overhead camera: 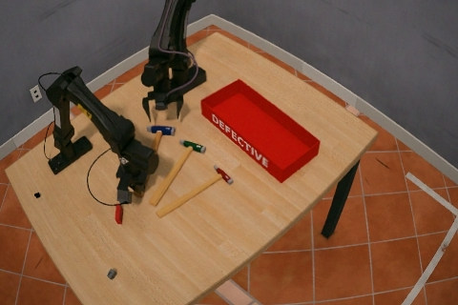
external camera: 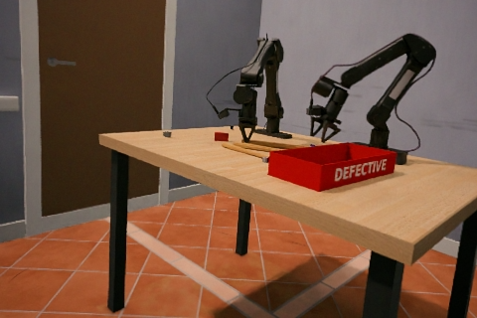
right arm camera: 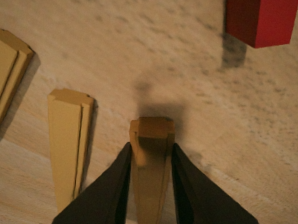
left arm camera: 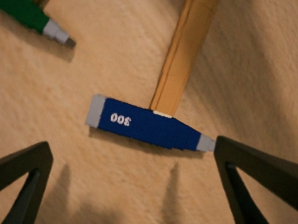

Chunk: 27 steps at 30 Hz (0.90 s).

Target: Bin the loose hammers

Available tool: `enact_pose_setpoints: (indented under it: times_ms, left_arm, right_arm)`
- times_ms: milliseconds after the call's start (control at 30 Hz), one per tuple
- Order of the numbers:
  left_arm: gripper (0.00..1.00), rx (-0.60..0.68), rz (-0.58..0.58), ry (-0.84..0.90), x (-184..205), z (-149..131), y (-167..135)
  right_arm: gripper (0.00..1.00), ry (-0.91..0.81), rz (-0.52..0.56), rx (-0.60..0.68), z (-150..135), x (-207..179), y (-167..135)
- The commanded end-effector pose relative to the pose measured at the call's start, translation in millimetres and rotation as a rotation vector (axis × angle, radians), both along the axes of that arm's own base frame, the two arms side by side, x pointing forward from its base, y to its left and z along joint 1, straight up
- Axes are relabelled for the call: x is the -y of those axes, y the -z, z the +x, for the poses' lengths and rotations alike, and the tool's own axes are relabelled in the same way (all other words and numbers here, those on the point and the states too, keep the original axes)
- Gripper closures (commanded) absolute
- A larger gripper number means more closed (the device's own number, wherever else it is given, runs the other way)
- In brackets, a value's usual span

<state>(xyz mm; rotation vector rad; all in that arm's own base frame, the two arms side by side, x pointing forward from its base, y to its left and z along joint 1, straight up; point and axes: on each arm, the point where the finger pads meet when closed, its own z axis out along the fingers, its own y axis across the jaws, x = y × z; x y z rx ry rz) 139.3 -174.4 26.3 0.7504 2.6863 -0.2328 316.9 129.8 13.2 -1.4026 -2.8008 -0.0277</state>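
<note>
The blue-headed hammer point(overhead camera: 162, 130) point(left arm camera: 145, 125) lies on the table, its handle running under the right arm. My left gripper point(overhead camera: 163, 119) point(external camera: 318, 137) point(left arm camera: 133, 147) is wide open and empty above the table beside the blue head. My right gripper point(external camera: 246, 140) point(right arm camera: 151, 148) is shut on the end of the blue hammer's handle point(right arm camera: 150, 172). The green-headed hammer point(overhead camera: 193, 147) point(left arm camera: 27, 14) and the red-headed hammer point(overhead camera: 223, 174) lie flat on the table. The red bin point(overhead camera: 301, 162) point(external camera: 298, 171) holds nothing that I can see. Any play in the heads cannot be seen.
A small red block point(overhead camera: 118, 214) point(external camera: 221, 136) point(right arm camera: 272, 25) lies just beyond the right gripper. A small grey piece point(overhead camera: 112, 274) point(external camera: 167, 134) and a small black piece point(overhead camera: 37, 194) lie farther off. The green hammer's handle point(right arm camera: 66, 145) lies close beside the right gripper.
</note>
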Motion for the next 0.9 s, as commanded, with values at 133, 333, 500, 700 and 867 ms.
enact_pose_setpoints:
  times_ms: [133, 333, 500, 700, 867]
  left_arm:
    - [0.00, 0.173, -0.016, 0.310, 9.6, -0.8, -2.3]
    - [0.00, 0.159, -0.012, 0.330, 5.9, -8.7, 3.3]
    - [0.00, 0.169, -0.018, 0.327, 8.5, -6.3, -0.8]
    - [0.00, 0.170, -0.017, 0.327, 8.4, -6.1, -0.8]
    - [0.00, 0.166, -0.007, 0.322, 6.8, -5.4, 1.1]
  right_arm:
    - [0.74, 0.002, -0.026, -0.009, -3.9, 3.6, 5.0]
    - [0.74, 0.002, -0.026, -0.009, -3.9, 3.6, 5.0]
    - [0.74, 0.002, -0.026, -0.009, -3.9, 3.6, 5.0]
    - [0.74, 0.001, -0.019, 0.010, 1.2, 3.0, -0.4]
    - [0.56, 0.001, -0.019, 0.010, 1.2, 3.0, -0.4]
